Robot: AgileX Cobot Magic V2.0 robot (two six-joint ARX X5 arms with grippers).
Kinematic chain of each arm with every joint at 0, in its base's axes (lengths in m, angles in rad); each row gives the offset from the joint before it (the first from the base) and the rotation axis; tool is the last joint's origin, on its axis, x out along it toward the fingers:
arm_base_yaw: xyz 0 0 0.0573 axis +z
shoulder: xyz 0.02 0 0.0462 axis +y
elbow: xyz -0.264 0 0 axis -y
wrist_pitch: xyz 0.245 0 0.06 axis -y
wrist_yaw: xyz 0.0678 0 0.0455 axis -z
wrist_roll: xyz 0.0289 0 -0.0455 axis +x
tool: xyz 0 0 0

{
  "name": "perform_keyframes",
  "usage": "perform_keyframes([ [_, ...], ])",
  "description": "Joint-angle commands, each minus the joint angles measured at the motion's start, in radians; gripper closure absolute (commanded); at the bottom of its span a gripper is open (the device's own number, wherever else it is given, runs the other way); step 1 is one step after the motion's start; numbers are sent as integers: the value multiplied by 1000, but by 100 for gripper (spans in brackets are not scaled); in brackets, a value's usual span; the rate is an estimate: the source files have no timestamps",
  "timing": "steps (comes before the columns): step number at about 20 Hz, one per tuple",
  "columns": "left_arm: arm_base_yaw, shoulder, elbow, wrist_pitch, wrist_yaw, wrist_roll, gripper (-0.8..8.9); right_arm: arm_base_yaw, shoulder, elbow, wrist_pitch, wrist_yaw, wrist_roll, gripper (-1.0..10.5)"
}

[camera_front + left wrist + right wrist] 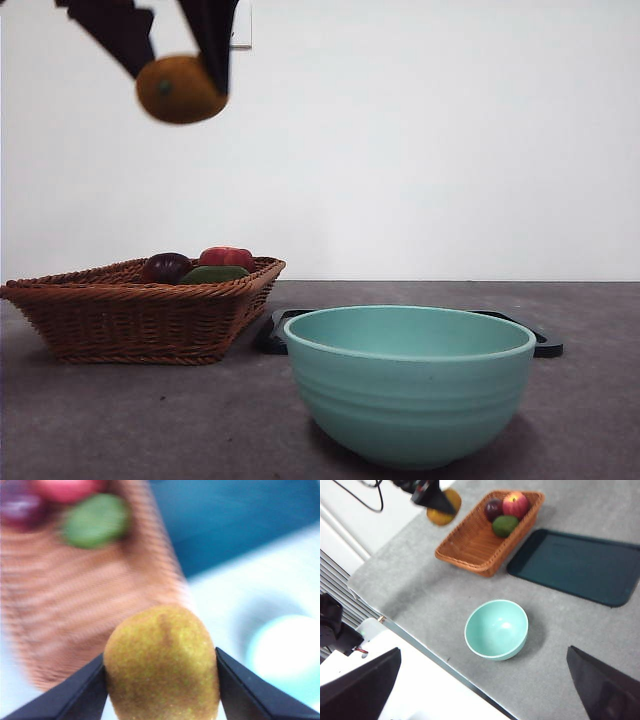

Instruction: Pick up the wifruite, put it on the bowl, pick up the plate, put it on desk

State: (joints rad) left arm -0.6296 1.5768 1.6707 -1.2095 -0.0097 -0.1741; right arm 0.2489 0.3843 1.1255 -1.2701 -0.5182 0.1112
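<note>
The left gripper (pixel 161 680) has its two black jaws closed snugly on the round, dull orange-brown wifruite (pixel 162 665), one jaw pressed on each side. It holds the fruit high in the air. In the left wrist view the fruit looks a bit egg-shaped, with its long way pointing out from between the jaws.

Below the gripper sits the brown wicker basket (pixel 140 310), with a red fruit (pixel 228 257), a dark purple fruit (pixel 166 266) and a green fruit (pixel 213 273) inside. The large, pale teal-green bowl (pixel 410 385) stands off to one side of the gripper, well apart, on the flat dark grey desk (pixel 150 420). Bare desk lies all around the bowl. A flat black tray (pixel 575 567) lies just beside the basket.

The right gripper (pixel 485 690) hangs high above the desk with its jaws wide apart, holding nothing.
</note>
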Motion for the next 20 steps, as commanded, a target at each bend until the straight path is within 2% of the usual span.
perform_keyframes([
  [1, -76, 0, 25, -20, 21, -47, 537, 5, -2, 38, 5, 4, -7, 333],
  [6, -253, 6, 23, 23, 19, -132, 537, 4, -2, 60, 5, 23, -7, 333],
  [10, -346, 21, 23, 84, 17, -180, 537, 4, -2, 60, 5, 29, -7, 333],
  [16, -407, 137, 23, 82, 1, -220, 537, 4, -2, 60, 6, 30, -7, 333],
  [20, -420, 266, 23, 82, 1, -226, 537, 4, -2, 60, 6, 60, -11, 333],
])
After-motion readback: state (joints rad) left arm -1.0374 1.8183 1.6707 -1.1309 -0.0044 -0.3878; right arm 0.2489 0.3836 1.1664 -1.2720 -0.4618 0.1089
